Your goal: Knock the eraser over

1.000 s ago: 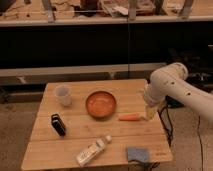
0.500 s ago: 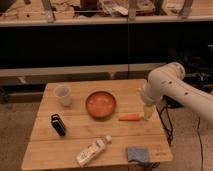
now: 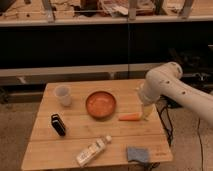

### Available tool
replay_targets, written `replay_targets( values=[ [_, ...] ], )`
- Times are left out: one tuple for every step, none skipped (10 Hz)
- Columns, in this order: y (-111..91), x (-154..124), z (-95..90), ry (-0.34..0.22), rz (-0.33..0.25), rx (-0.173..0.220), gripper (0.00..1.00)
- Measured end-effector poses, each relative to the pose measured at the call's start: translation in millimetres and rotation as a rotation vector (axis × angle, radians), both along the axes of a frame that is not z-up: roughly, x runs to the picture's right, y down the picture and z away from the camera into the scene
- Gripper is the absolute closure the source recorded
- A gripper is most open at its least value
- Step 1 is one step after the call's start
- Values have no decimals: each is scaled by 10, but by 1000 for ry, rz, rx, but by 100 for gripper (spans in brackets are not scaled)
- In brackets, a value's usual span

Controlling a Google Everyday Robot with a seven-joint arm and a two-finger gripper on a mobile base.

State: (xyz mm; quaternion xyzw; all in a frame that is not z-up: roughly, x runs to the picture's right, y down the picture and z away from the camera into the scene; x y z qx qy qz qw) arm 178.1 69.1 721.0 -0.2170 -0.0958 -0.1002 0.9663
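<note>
Eraser (image 3: pixel 58 124) stands upright on the desk's (image 3: pixel 47 152) left side, just below the cup (image 3: pixel 63 95). Gripper (image 3: pixel 146 113) hangs well away at the right edge, beside the carrot (image 3: pixel 129 117); whether it's parted or closed, can't tell.

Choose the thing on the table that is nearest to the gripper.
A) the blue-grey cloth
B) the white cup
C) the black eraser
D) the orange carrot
D: the gripper hangs over the right side of the table, just beside the right end of the carrot, while the eraser stands far off on the left side.
</note>
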Motion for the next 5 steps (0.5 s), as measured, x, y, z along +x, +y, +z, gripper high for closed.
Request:
replay_targets(
  values=[
    [-10, -27, 7, -5, -4, 2, 20],
    [-20, -61, 17, -11, -10, 4, 20],
    [-22, -71, 25, -14, -13, 5, 20],
    [-32, -92, 28, -18, -15, 7, 20],
    [-38, -119, 35, -22, -19, 9, 20]
  ],
)
